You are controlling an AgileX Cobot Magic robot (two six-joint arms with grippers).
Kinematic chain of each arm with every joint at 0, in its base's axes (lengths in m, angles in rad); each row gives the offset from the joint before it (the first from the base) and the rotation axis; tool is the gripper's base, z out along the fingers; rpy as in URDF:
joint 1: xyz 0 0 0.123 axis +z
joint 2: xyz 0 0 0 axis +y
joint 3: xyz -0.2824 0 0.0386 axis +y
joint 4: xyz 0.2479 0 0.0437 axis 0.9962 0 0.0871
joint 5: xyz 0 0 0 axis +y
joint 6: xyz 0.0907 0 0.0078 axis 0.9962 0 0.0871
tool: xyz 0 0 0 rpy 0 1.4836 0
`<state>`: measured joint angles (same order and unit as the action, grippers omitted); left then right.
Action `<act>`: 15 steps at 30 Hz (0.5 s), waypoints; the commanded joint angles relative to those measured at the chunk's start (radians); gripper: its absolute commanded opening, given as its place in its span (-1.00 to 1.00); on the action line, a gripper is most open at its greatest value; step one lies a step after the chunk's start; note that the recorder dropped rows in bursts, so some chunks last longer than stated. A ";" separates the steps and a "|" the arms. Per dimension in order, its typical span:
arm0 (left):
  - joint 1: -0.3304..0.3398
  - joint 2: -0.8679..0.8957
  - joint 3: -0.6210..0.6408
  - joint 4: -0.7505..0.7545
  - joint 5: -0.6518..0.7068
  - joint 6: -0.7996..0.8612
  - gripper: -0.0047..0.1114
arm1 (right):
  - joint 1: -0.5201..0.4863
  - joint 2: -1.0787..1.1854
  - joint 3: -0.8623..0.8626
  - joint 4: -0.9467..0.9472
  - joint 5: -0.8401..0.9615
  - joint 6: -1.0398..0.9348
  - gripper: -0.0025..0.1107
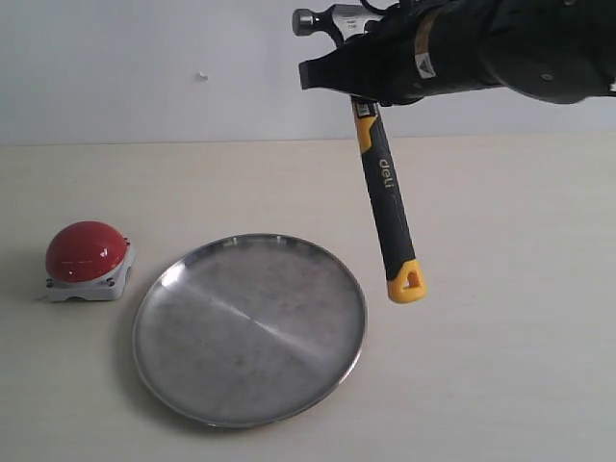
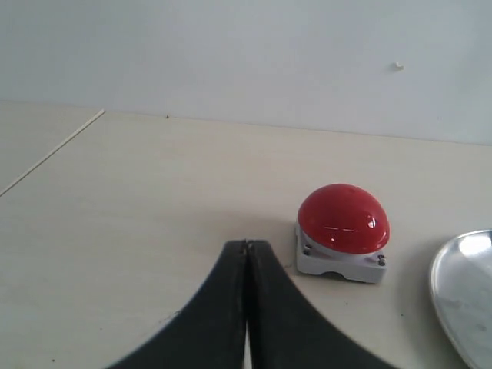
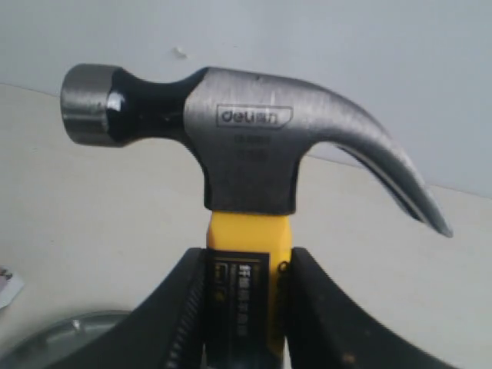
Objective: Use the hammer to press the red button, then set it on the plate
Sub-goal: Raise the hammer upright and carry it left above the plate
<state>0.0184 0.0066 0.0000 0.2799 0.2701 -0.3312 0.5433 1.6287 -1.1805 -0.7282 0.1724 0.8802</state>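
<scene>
My right gripper is shut on the hammer just below its steel head, high above the table. The black-and-yellow handle hangs down, its yellow end just right of the plate. In the right wrist view the hammer head stands above my right gripper, fingers clamped on the yellow neck. The red button on its grey base sits at the left of the table, apart from the plate. My left gripper is shut and empty, hovering short of the red button; it is out of the exterior view.
The plate's rim shows at the edge of the left wrist view, and again as the plate in the right wrist view. A pale wall stands behind the beige table.
</scene>
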 commanded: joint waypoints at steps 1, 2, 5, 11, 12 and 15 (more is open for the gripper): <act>-0.004 -0.007 0.000 0.003 -0.046 0.002 -0.92 | -0.003 -0.097 0.089 -0.022 -0.180 0.008 -0.96; -0.004 -0.007 0.000 0.003 -0.051 0.002 -0.92 | -0.003 -0.114 0.115 -0.022 -0.228 0.008 -0.96; -0.004 -0.007 0.000 0.003 -0.053 0.002 -0.92 | -0.003 -0.155 0.187 0.019 -0.346 0.004 -0.96; -0.004 -0.007 0.000 0.003 -0.053 0.002 -0.92 | -0.003 -0.195 0.298 0.146 -0.455 -0.171 -0.96; -0.004 -0.007 0.000 0.003 -0.053 0.008 -0.92 | -0.003 -0.197 0.316 0.232 -0.482 -0.252 -0.96; -0.004 -0.007 0.000 0.003 -0.051 0.016 -0.92 | -0.003 -0.197 0.351 0.390 -0.541 -0.424 -0.96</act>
<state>0.0184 0.0066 0.0000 0.2799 0.2336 -0.3226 0.5433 1.4539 -0.8460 -0.4887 -0.2565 0.6100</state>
